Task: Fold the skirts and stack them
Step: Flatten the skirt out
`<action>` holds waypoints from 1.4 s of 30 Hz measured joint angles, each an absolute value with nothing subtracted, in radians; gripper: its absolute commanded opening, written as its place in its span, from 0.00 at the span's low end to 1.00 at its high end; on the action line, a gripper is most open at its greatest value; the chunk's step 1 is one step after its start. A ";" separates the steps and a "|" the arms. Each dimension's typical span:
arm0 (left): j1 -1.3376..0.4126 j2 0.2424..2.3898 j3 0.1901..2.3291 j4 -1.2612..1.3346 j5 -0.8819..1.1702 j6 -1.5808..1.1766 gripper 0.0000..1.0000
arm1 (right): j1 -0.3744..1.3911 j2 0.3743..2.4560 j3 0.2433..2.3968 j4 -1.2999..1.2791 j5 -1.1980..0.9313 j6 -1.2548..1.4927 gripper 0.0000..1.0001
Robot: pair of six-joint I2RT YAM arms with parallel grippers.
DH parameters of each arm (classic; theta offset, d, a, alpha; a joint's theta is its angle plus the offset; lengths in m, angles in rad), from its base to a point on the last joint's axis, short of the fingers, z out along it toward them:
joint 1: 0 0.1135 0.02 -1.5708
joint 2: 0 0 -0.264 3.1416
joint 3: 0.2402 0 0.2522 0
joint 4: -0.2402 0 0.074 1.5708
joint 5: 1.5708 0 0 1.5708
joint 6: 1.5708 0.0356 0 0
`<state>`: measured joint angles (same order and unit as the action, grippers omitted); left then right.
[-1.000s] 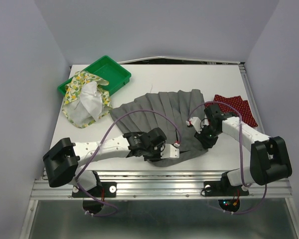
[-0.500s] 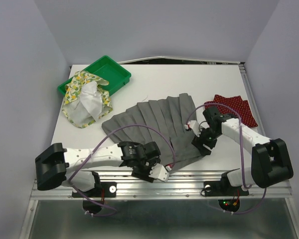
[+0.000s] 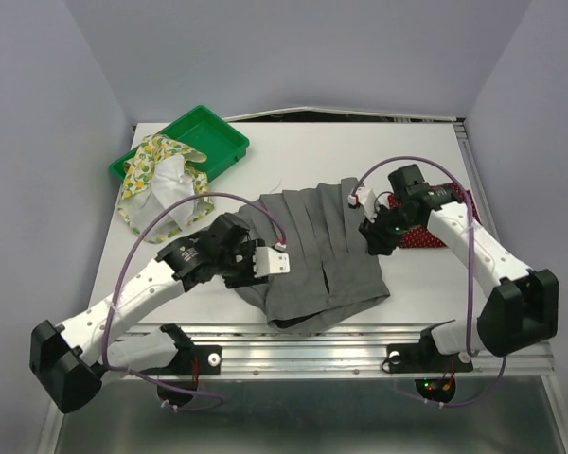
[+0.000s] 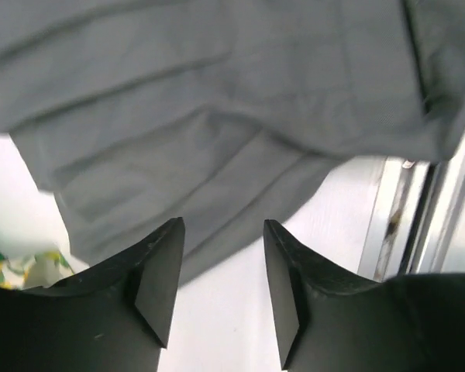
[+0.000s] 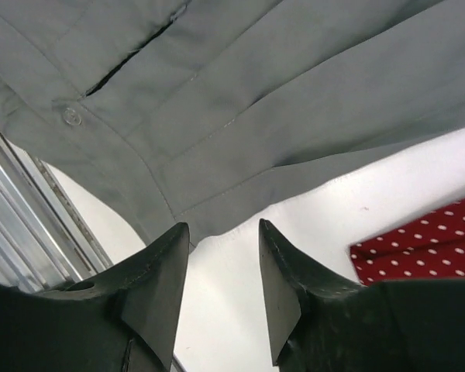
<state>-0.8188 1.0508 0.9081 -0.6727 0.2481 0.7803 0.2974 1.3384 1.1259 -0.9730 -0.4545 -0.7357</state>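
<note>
**A:** Grey pleated cloth, centre of the frame. Which piece is it?

**B:** The grey skirt [image 3: 317,260]. It lies rumpled in the middle of the white table [image 3: 303,151], and its waistband reaches almost to the front edge.

**A:** And the two arms?

**B:** They flank it. The left gripper [image 3: 265,263] is at the skirt's left edge and the right gripper [image 3: 371,238] at its right edge. In both wrist views the fingers stand apart with nothing between them. The left fingers [image 4: 159,267] frame pleats and bare table. The right fingers [image 5: 159,271] frame the waistband end, with a button in view.

**A:** Are they touching the cloth?

**B:** They look lifted off it, but the overhead view does not settle that.

**A:** Where are the other skirts?

**B:** The red dotted skirt [image 3: 428,238] lies flat to the right, partly hidden under the right arm and just beside the grey one. The lemon-print skirt [image 3: 156,203] sits heaped at the left. Its far part laps over the near rim into the green tray [image 3: 213,128].
</note>
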 measured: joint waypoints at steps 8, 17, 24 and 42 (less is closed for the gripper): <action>-0.627 1.200 0.728 -0.632 0.128 0.951 0.65 | 0.347 1.483 0.983 -0.912 -0.410 -0.717 0.49; -0.536 1.246 0.674 -0.443 0.045 1.092 0.58 | 0.374 1.513 0.845 -0.796 -0.268 -0.713 0.46; -0.526 1.182 0.666 -0.437 0.088 1.171 0.62 | 0.374 1.530 0.850 -0.777 -0.220 -0.686 0.45; -0.558 1.193 0.660 -0.444 0.183 1.295 0.46 | 0.374 1.560 0.878 -0.796 -0.220 -0.649 0.42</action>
<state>-0.5575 1.1931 0.6598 -0.4438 0.1829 1.2945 0.3744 1.5597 0.8783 -0.7963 -0.2199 -0.6495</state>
